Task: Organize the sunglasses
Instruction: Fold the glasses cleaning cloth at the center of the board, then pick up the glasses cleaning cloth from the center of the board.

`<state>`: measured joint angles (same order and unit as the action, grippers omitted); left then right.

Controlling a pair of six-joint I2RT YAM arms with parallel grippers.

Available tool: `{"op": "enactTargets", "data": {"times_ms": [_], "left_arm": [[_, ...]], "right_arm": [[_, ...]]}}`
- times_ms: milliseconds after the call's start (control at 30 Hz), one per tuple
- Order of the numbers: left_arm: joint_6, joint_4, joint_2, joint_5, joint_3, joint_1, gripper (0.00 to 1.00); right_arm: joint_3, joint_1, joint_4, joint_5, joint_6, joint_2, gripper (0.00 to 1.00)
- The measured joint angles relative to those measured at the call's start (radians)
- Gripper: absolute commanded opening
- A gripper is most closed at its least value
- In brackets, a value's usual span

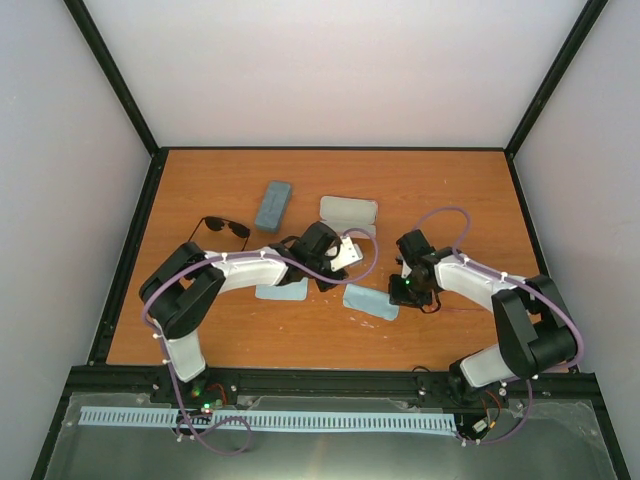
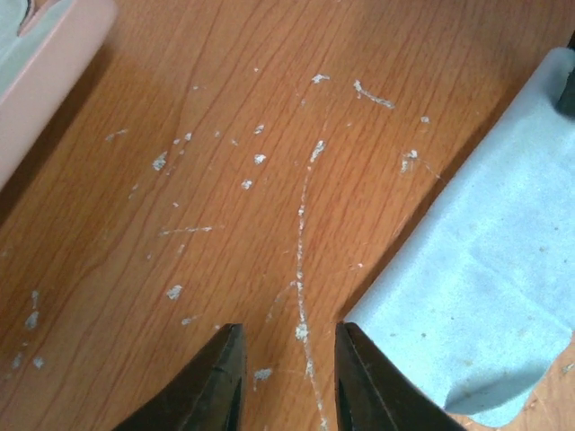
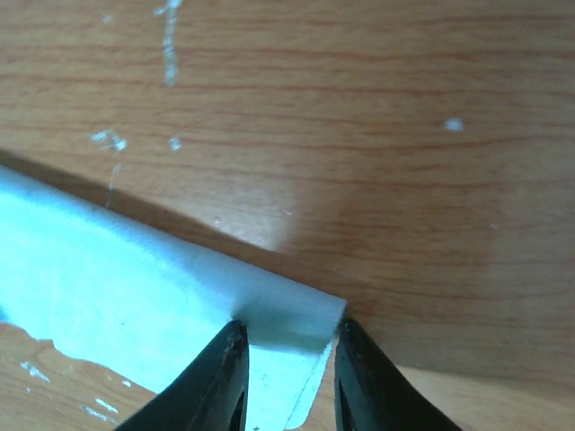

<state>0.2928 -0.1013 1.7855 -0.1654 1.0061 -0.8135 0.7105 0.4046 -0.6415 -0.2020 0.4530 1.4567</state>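
While left fingers (image 2: 216, 382) hang low, black sunglasses (image 1: 225, 227) seemingly lie well apart.

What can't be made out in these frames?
- Right gripper: in the right wrist view the folded light-blue cloth lies between its fingers, but the contact is blurred, so a pinch is unclear.
- Second sunglasses pair: none visible, only the black dark-lensed sunglasses. In the top view the right arm and left arm cover parts of the wooden table.
- Open pink oblong case: contents too small in the top view, cropped in the left wrist view.
- Other light-blue cloth: in the top view the left arm hides a small part.
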Motion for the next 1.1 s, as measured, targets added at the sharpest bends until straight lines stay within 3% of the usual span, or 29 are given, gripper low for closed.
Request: {"op": "enactTargets", "data": {"times_ms": [133, 233, 400, 800, 1100], "left_arm": [[-0.014, -0.014, 0.011, -0.026, 0.008, 0.0, 0.56], [-0.02, -0.028, 0.011, -0.051, 0.01, 0.0, 0.58], [-0.022, -0.034, 0.011, -0.102, 0.011, 0.0, 0.58], [-0.017, -0.089, 0.063, -0.2, 0.035, 0.0, 0.56], [-0.014, -0.095, 0.127, -0.211, 0.074, 0.0, 0.43]], "right_arm": [[0.0, 0.011, 0.022, -0.018, 0.001, 0.01, 0.2], [-0.006, 0.015, 0.038, -0.027, 0.002, 0.01, 0.11], [-0.012, 0.017, 0.054, -0.042, 0.0, 0.016, 0.03], [-0.011, 0.017, 0.055, -0.043, 0.0, 0.018, 0.03], [-0.01, 0.017, 0.05, -0.042, -0.002, 0.018, 0.03]]}}
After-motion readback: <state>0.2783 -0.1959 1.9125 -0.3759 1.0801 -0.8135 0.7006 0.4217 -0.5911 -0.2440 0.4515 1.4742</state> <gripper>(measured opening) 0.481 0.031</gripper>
